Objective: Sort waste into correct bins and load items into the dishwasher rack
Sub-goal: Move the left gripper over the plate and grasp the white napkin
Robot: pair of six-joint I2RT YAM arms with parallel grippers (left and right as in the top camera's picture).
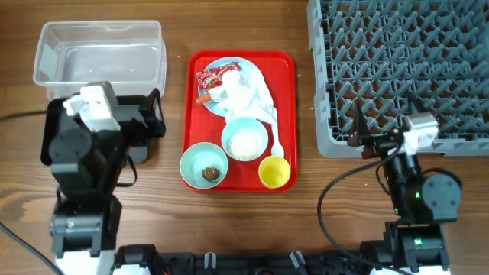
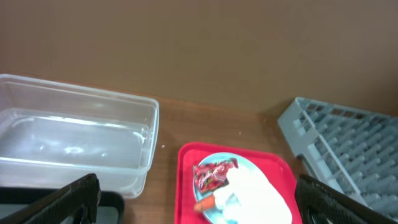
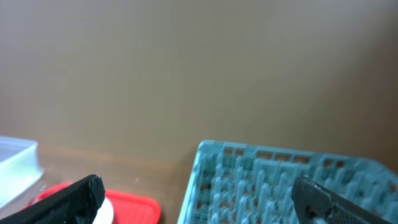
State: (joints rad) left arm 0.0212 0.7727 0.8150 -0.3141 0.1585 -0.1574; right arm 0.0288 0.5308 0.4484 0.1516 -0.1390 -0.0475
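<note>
Nothing is picked up yet. The left gripper (image 2: 196, 188) is spread wide and empty, parked above the black tray (image 1: 142, 150) at the table's (image 1: 252, 229) left edge. The right gripper (image 3: 198, 188) is also wide and empty, sitting at the near-left corner of the dishwasher rack (image 1: 405, 69), which fills the far-right corner. The clear tub (image 1: 99, 57) is in the far-left corner, just behind the black tray. So both bins lie on the left arm's side and the rack on the right arm's, probably to split the work. Everything to sort sits on the red tray (image 1: 286, 92) mid-table, between the arms. The pale-blue plate (image 1: 217, 110) is at its far end with the red wrapper (image 1: 215, 79), the carrot (image 1: 203, 98) and the crumpled napkin (image 1: 248, 95) piled on it. Nearer in is a mint bowl (image 1: 244, 139) holding rice (image 1: 246, 145), and the white spoon (image 1: 276, 141) lies along the tray's right edge. A second mint bowl (image 1: 204, 166) with the brown lump (image 1: 211, 175) sits in the near-left corner, and the yellow cup (image 1: 275, 172) in the near-right. Waste is on or in most of the dishes, so it likely has to go before they're racked.
</note>
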